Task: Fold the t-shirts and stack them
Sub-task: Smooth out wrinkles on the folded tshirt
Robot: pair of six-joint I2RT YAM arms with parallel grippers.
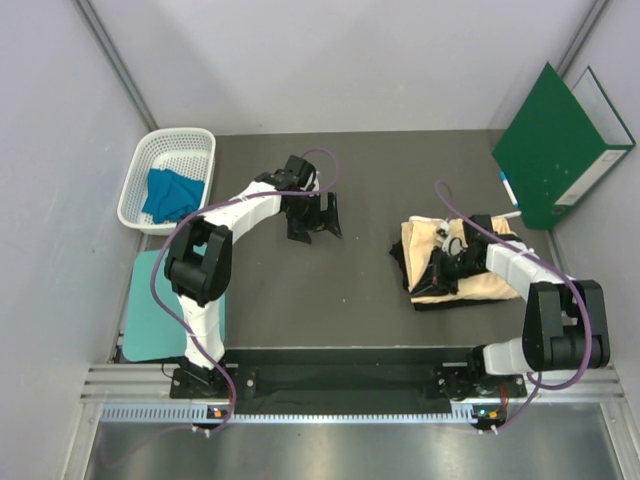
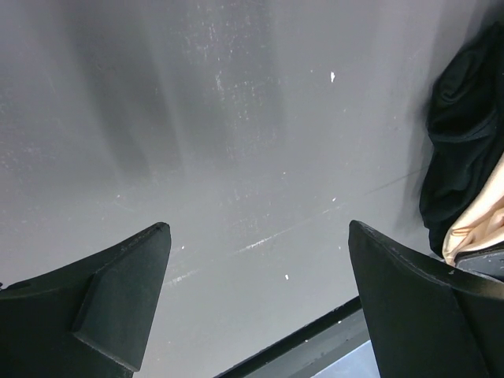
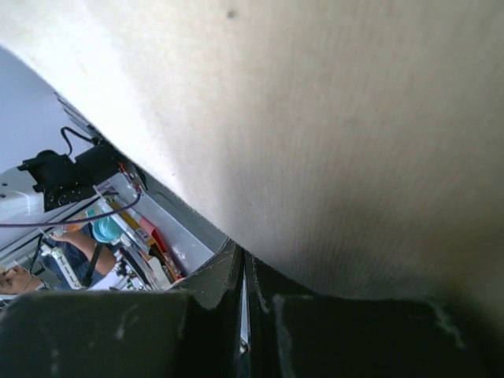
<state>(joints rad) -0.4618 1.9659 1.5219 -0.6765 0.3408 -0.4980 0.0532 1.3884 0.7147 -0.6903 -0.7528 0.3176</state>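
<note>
Jaws: left gripper (image 1: 312,215) is spread wide over bare worktop (image 1: 360,310) near the middle, with nothing held. Right gripper (image 1: 445,262) is clenched tight and pressed against the peach shirt (image 1: 418,240). Whether a fold is pinched cannot be told, as the wrist view is filled by pale cloth.

The peach shirt is folded by the right edge. The dark shirt (image 1: 400,262) is tucked under it and pokes out on its left side. The blue shirt (image 1: 172,195) is crumpled in the basket (image 1: 150,150) at the far left corner. No white shirt is made out.

Risks:
- If only one layer is pinched, the fold is likely pulled open on lift.
- If nothing is pinched, cloth is merely dragged by shut fingers and the pile is rumpled.
- The dark shirt is likely hauled along with the peach one, since they overlap.
- No counter-hold is given, because the left gripper is well apart from the pile.
- The right arm's cable (image 1: 445,205) is looped near the pile, so a snag is possible.
</note>
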